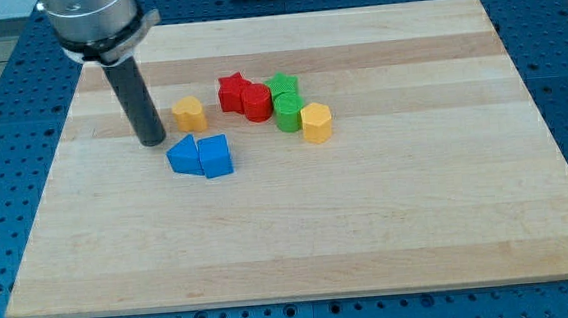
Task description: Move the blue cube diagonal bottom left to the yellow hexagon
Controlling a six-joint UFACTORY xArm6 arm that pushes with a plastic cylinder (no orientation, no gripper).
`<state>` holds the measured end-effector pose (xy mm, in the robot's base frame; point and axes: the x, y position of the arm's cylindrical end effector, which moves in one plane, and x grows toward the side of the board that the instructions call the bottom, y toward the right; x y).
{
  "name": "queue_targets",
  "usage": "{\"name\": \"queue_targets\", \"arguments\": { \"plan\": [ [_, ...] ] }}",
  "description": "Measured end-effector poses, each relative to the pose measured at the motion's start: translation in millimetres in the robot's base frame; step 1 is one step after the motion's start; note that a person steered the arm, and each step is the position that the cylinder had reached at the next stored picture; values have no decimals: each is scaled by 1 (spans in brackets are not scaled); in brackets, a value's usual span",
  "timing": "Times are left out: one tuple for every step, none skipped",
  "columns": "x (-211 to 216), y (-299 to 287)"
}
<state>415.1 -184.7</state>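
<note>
1. Blue plastic cube [216, 156] sits on the pale wooden board [369, 223], left of the board's centre, touching a second blue block [184, 157], shape unclear, on its left side.
2. Cube orientation: no evident long axis; one flat face faces the view's bottom, so it stands roughly face-on to the camera.
3. Yellow plastic hexagon [317, 122] lies to the view's right of the cube and slightly higher, well apart from it.
4. Count: two blue, two yellow, two red, two green; eight blocks.
5. Other blocks: small yellow block [189, 114]; red star-like block [231, 91] touching red cylinder [256, 102]; two green blocks [283, 87] [288, 111] beside the hexagon.
6. My tip [152, 143] rests just up-left of the second blue block, close but apparently not touching. The dark rod has no jaws and grasps nothing.
</note>
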Motion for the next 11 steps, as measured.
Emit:
{"name": "queue_targets", "arguments": {
  "plan": [
    [1,1],
    [8,23],
    [17,49],
    [19,63],
    [19,67],
    [19,67],
    [20,74],
    [25,93],
    [31,108],
    [31,112],
    [31,117]
  ]
}}
